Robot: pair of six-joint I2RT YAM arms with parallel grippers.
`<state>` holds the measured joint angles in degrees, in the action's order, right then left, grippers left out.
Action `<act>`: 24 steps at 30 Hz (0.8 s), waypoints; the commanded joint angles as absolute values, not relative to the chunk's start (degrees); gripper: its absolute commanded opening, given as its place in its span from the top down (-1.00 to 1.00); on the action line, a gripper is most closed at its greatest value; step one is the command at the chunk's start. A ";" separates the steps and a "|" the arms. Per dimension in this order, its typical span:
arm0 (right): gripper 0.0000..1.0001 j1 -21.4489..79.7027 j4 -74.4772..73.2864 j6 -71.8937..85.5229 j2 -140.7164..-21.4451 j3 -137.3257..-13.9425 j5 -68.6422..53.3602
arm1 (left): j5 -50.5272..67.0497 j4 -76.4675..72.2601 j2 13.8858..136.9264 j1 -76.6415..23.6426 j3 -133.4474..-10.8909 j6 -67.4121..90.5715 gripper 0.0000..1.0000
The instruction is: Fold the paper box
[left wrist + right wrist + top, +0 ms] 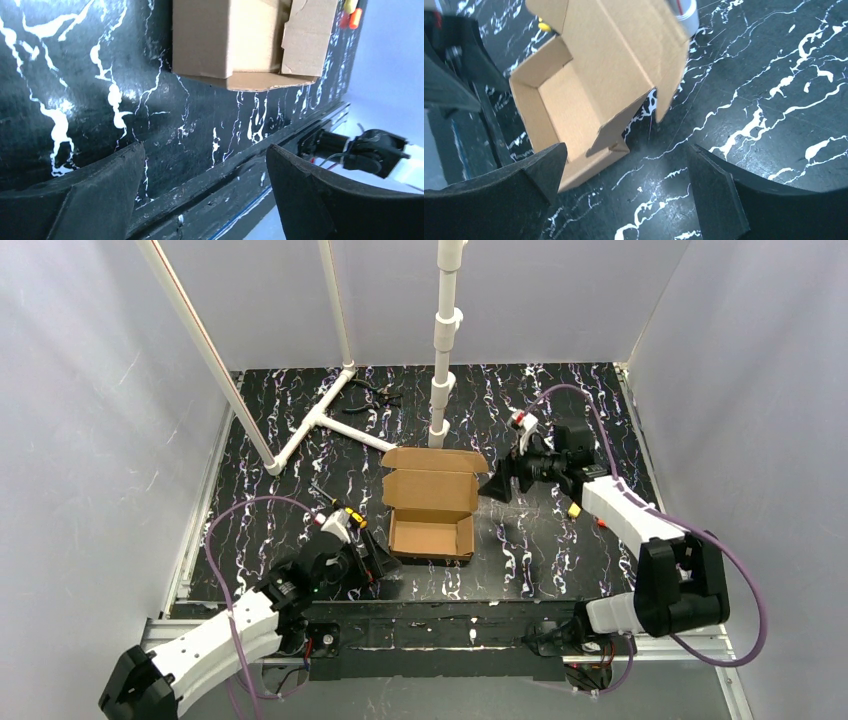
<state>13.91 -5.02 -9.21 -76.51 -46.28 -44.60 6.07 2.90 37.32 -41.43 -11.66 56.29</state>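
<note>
Found box [432, 502] on desk [560, 540], tray formed, lid and lid flaps standing up, not closed. Lay just ahead of left hand [380, 562] and just off right hand [497, 485] fingertips, between the two. Logged left hand spread wide, gripping nothing, clear of cardboard. Logged right hand spread wide too, empty, aimed at the lid's side.

Risks, as judged:
- Could have shoved the light box across the desk with a one-sided push, given no counter-hold from the other hand.
- Could have creased a lid flap by bringing the lid down before tucking flaps inside the tray.
- Could have snagged a fingertip on the raised lid edge and tipped the tray.
- Could have missed the front tuck, leaving the lid sprung open.

Around:
- Spotted white pipe frame [320, 420] well beyond left hand.
- Spotted upright pipe [443, 340] near behind the lid, beyond both hands.
- Spotted dark pliers-like tool [378, 392] further back.

Judged upright pipe the only likely obstacle, cutting room for a reach over the lid from behind. Saw nothing between either hand and box.
</note>
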 commanded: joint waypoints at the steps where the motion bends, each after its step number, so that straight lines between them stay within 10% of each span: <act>1: -0.94 15.43 3.03 3.70 -81.09 -55.08 -41.09 | 6.63 -5.45 32.64 -41.30 -9.46 66.72 -0.76; 17: -0.82 16.91 -2.19 -5.10 -98.10 -68.96 -47.34 | 3.15 -9.83 53.24 -42.24 -17.86 73.35 -0.73; 24: -0.22 19.09 -4.34 -8.24 -97.46 -68.72 -50.18 | 4.72 -10.57 63.61 -42.80 -21.98 74.41 -0.52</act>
<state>18.02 -3.16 -5.17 -98.76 -66.87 -46.37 4.34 -10.26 59.77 -42.37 -18.81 73.95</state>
